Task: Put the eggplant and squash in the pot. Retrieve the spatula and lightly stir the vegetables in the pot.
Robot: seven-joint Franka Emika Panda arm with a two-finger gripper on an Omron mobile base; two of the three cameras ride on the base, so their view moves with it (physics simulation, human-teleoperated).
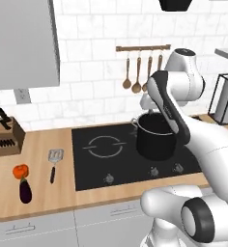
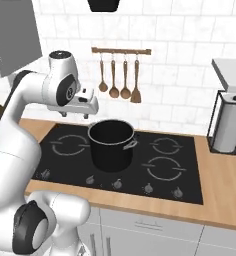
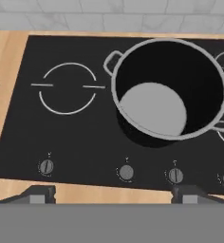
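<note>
1. This is a home-style kitchen, rendered rather than real.
2. A black cooktop (image 1: 135, 154) with ring-marked burners and a row of knobs (image 3: 126, 172) along its front edge is set into a wooden counter (image 1: 38, 193).
3. A large black pot (image 2: 111, 145) stands on the cooktop.
4. The wall behind is white tile (image 2: 180, 45), with wooden spoons (image 2: 119, 75) hanging from a wooden rail (image 2: 121, 50).
5. A knife block (image 1: 7, 137) sits on the counter at the left, and a paper towel holder (image 2: 229, 125) at the right.
6. An eggplant (image 1: 25, 190), a squash (image 1: 20, 171) and a metal spatula (image 1: 54, 164) lie on the counter.
7. Grey drawer fronts (image 1: 34, 229) run below the counter, and a grey wall cabinet (image 1: 21, 43) hangs above.
</note>
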